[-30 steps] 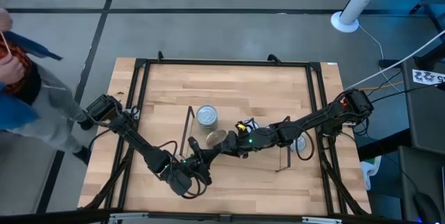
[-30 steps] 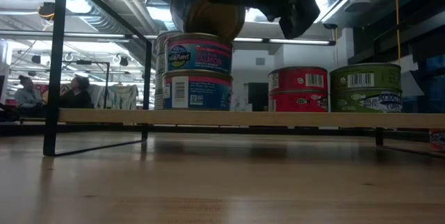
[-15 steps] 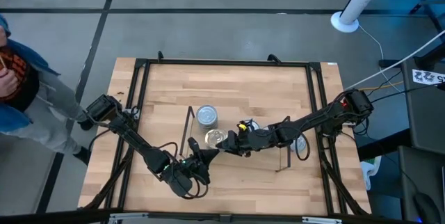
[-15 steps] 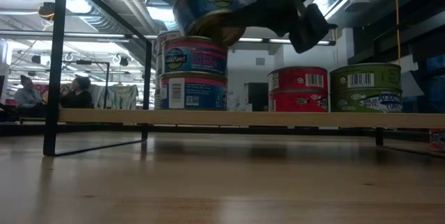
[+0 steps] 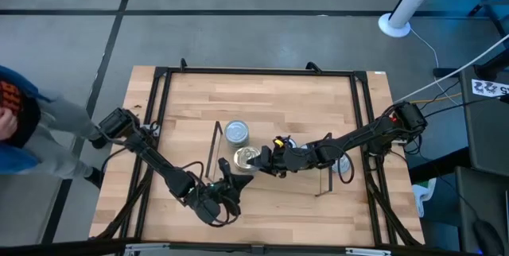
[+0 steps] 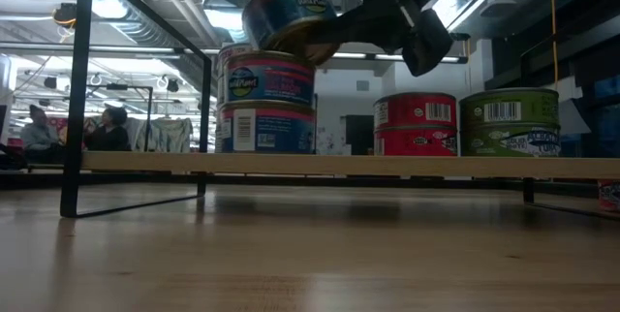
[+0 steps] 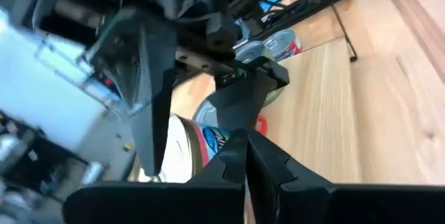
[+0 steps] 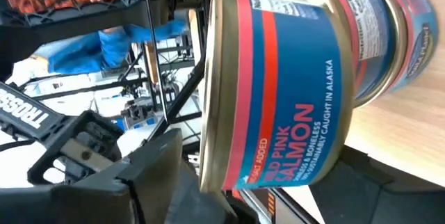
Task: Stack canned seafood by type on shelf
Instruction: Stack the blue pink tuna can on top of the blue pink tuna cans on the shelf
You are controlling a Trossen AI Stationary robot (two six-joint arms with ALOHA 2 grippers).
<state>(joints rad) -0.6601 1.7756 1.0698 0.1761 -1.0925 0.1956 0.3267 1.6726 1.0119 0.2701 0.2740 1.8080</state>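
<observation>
My right gripper [image 5: 258, 159] reaches in from the table's right and holds a blue-and-red salmon tin [image 6: 289, 16], seen close in the right wrist view [image 8: 278, 85]. It holds the tin tilted just above a stack of two like tins [image 6: 266, 104] at the shelf's left end. The silver top [image 5: 236, 133] of another stack, behind it, shows from above. The shelf board [image 6: 387, 164] also carries stacked red tins [image 6: 415, 123] and green tins [image 6: 509, 121]. My left gripper [image 5: 219, 200] waits shut near the table's near edge, its fingers together in the left wrist view [image 7: 247, 156]. My right gripper holds the salmon tin from the table's right, roughly level. One finger [image 6: 339, 29] lies across the tin's underside [image 6: 308, 48]; the other finger lies on the tin's lid. The tin is lifted clear, tilted, and I cannot tell whether its low edge touches the stack's top.
A black wire upright [image 6: 76, 89] stands at the shelf's left end. A further tin [image 5: 343, 164] lies under the right arm near the right upright. A person [image 5: 24, 121] stands by the table's left edge. Bare wood lies in front of the shelf [image 6: 310, 254].
My right gripper has come down a little toward the stack and has turned the tin. A second ago the tin's gold underside faced the low camera; now its side label does, and the tin sits closer to level, just above the stack.
</observation>
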